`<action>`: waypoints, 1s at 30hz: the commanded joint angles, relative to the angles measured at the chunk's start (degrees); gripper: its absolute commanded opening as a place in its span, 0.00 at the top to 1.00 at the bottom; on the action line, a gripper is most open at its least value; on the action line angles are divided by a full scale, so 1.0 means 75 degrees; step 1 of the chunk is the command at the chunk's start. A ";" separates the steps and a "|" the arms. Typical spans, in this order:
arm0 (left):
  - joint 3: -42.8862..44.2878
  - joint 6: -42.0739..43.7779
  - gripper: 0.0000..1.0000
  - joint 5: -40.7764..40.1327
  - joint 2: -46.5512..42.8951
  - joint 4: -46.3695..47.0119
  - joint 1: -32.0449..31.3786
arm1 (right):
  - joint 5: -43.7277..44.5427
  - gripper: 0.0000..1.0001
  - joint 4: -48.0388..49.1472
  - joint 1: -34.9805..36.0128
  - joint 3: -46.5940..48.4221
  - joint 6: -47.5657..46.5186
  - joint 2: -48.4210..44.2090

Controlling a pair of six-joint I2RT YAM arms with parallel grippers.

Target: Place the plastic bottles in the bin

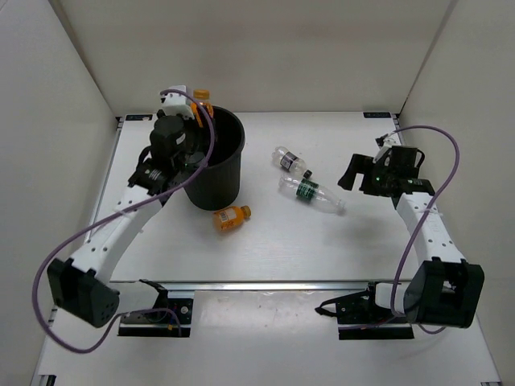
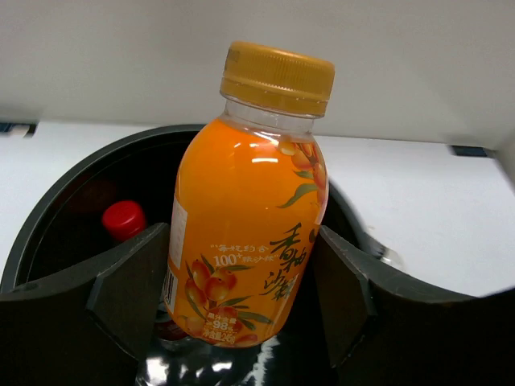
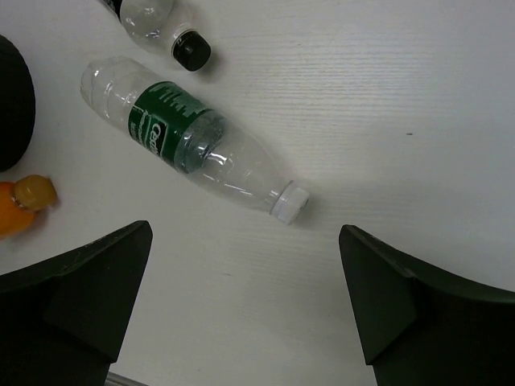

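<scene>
Left hand (image 2: pixel 241 289) is letting go of the stubby orange bottle (image 2: pixel 245 217), upright, cap up, right over the open bin (image 2: pixel 137 165) toward the far-left corner of the tabletop (image 1: pixel 322 249), so letting go should drop it straight in.

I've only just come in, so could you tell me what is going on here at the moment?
The left gripper is letting go of an orange juice bottle over the mouth of the bin, where a red-capped bottle already lies inside. The right gripper hangs open over the table near the green-label bottle, touching nothing. That bottle, a black-capped bottle and a second orange bottle lie on the table, not yet binned.
</scene>
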 commanded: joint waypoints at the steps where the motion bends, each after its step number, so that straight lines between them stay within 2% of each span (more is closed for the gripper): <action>1: 0.0314 -0.0575 0.20 -0.0986 0.0810 0.0221 0.0412 | -0.0179 0.01 0.0536 0.0170 0.0104 -0.0147 0.0313; 2: 0.0523 -0.0680 0.20 -0.0950 0.0928 0.0137 0.0437 | -0.0191 0.01 0.0570 0.0170 0.0128 -0.0171 0.0418; 3: 0.0549 -0.0669 0.13 -0.0904 0.0871 0.0079 0.0448 | -0.0145 0.01 0.0536 0.0240 0.0128 -0.0241 0.0477; 4: 0.0561 -0.0611 0.01 -0.0845 0.0882 0.0090 0.0425 | -0.0121 0.01 0.0501 0.0310 0.0174 -0.0404 0.0501; 8: 0.0934 -0.0505 0.01 -0.0470 0.0672 -0.0797 0.0437 | -0.0213 0.01 0.0535 0.0650 0.0444 -0.1328 0.0736; 11: 0.0983 -0.0107 0.02 -0.0223 0.0240 -0.1373 0.0075 | -0.1125 0.01 0.0944 0.0896 0.0316 -0.3084 0.0876; 15: 0.0399 -0.0210 0.01 -0.0235 -0.0802 -0.2241 0.0014 | -0.1749 0.01 0.0829 0.0990 0.0958 -0.3569 0.1647; 17: -0.0083 -0.0597 0.02 -0.0562 -0.1342 -0.2826 0.0201 | -0.1891 0.01 0.0992 0.1049 0.1100 -0.3674 0.1953; 20: -0.0727 -0.1452 0.01 -0.1965 -0.2314 -0.3832 0.0436 | -0.1611 0.01 0.1075 0.1259 0.1381 -0.4305 0.2527; 21: -0.0775 -0.1512 0.02 -0.2132 -0.2467 -0.4173 0.0576 | -0.1528 0.01 0.1086 0.1318 0.1521 -0.4621 0.2691; 25: -0.0951 -0.1642 0.01 -0.1936 -0.3381 -0.4610 0.1489 | -0.1830 0.00 0.0925 0.1459 0.2293 -0.5642 0.3592; 30: -0.0565 -0.1525 0.01 -0.2414 -0.3501 -0.4901 0.1398 | -0.2804 0.01 0.0033 0.1307 0.3840 -0.6102 0.5163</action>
